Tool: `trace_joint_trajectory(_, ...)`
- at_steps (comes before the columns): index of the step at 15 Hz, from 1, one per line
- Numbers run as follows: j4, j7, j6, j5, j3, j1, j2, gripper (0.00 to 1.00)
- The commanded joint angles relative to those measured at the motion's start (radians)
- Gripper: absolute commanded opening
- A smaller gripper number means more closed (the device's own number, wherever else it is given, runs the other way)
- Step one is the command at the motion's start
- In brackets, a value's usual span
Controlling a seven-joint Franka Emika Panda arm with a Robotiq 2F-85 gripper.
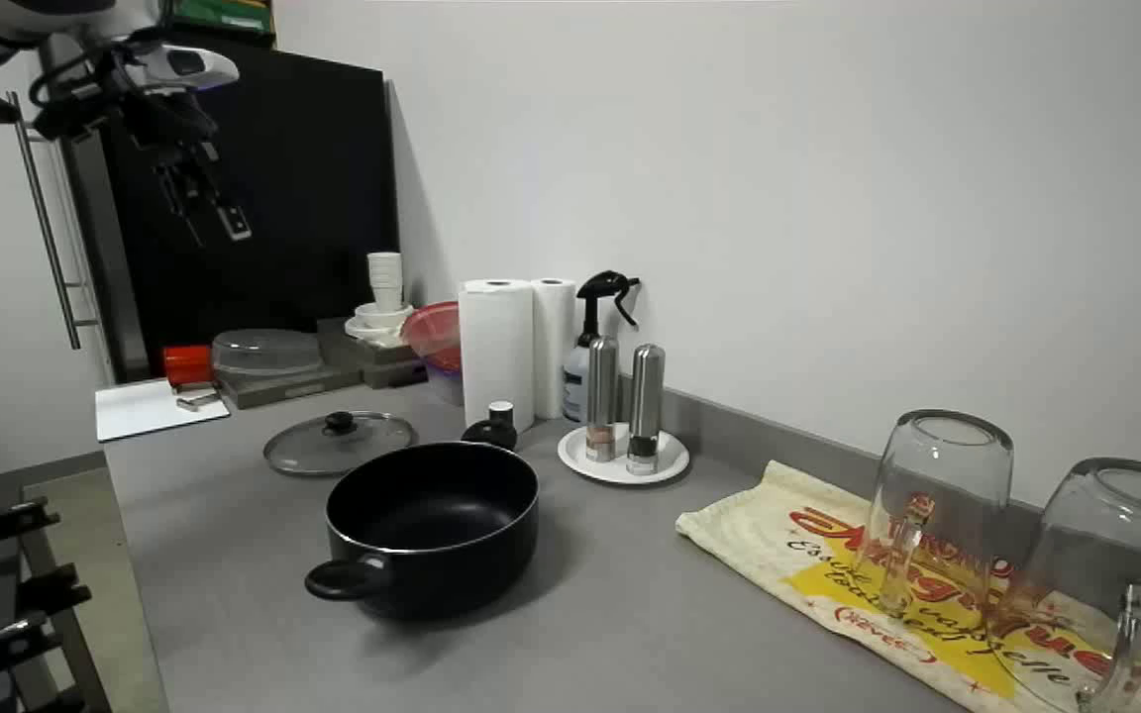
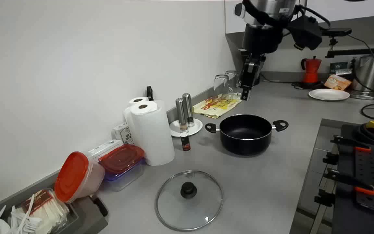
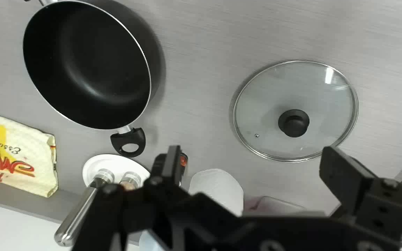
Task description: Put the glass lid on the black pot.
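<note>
In an exterior view, the black pot (image 1: 442,540) stands on the grey counter (image 1: 630,634), a little left of the frame's middle. The glass lid (image 1: 318,451) lies flat on the counter to its upper left in the frame, dark knob (image 1: 340,422) upward. At the upper left the fingers (image 1: 234,221) slant down, well above the counter. Paper towel rolls (image 1: 496,347) and two metal mills (image 1: 647,396) on a white plate (image 1: 674,458) stand along the wall (image 1: 828,248) near the centre; at the right, two glass mugs (image 1: 942,495) sit upside down on a printed cloth (image 1: 759,505).

In an exterior view with a red coffee maker (image 2: 312,70) at the upper right, the lid lies low in the middle of the frame, well apart from the pot, which is right of centre. The fingers hang above the pot in the frame — apart from it.

In the wrist view the pot takes up the upper left and the lid lies right of centre, bare counter between them. The fingers come in from the bottom edge, spread wide — one tip below the middle, the other at the lower right, by the lid's lower edge in the frame.
</note>
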Motion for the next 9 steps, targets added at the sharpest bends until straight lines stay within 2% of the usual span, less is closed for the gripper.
trace_joint_trajectory(1, 0.002, 0.011, -0.004, -0.016, -0.03, 0.03, 0.004, 1.0)
trace_joint_trajectory(5, 0.002, 0.011, -0.004, -0.016, -0.03, 0.03, 0.004, 1.0)
trace_joint_trajectory(9, 0.064, 0.009, -0.012, -0.043, -0.006, 0.048, 0.109, 1.0)
